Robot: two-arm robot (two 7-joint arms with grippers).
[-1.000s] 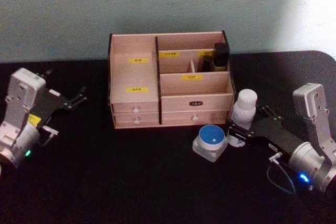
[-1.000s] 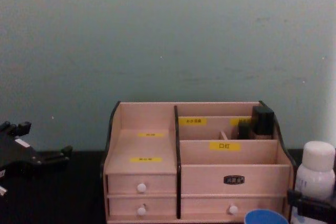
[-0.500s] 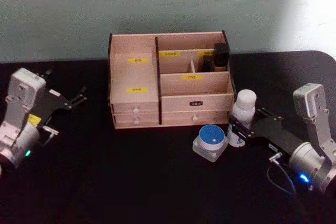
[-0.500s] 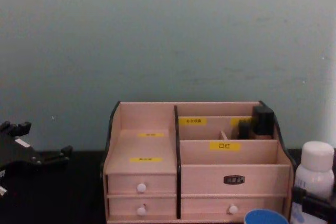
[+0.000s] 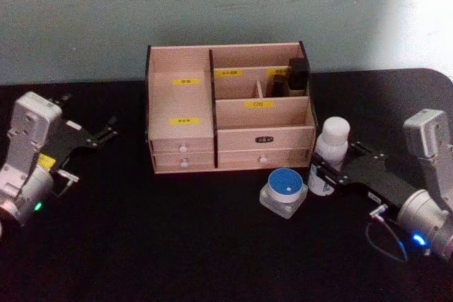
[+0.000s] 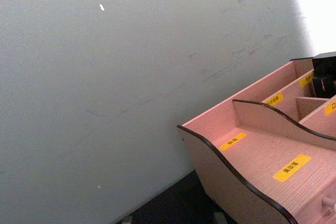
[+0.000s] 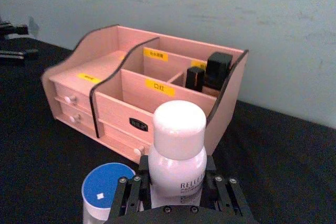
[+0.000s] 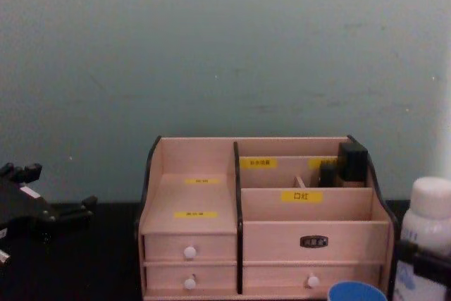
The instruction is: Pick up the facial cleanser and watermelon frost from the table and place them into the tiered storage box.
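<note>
The facial cleanser [image 5: 330,152], a white bottle with a rounded cap, stands upright just right of the tiered storage box [image 5: 226,107]. My right gripper [image 5: 320,176] is shut on its lower body. In the right wrist view black fingers [image 7: 129,193] press both sides of the bottle [image 7: 177,153]. The watermelon frost [image 5: 284,190], a squat jar with a blue lid, sits on the table left of the bottle, in front of the box. My left gripper [image 5: 105,132] hangs open at the far left, away from everything. The chest view has the bottle [image 8: 431,220] at its right edge.
Dark cosmetics [image 5: 294,76] stand in the box's back right compartment. The front drawers [image 5: 184,155] are closed. The black tabletop [image 5: 177,238] stretches before the box. A grey-green wall [image 8: 225,47] runs behind it.
The right gripper has risen a little with the facial cleanser in it. The jar, box and left arm have stayed put.
</note>
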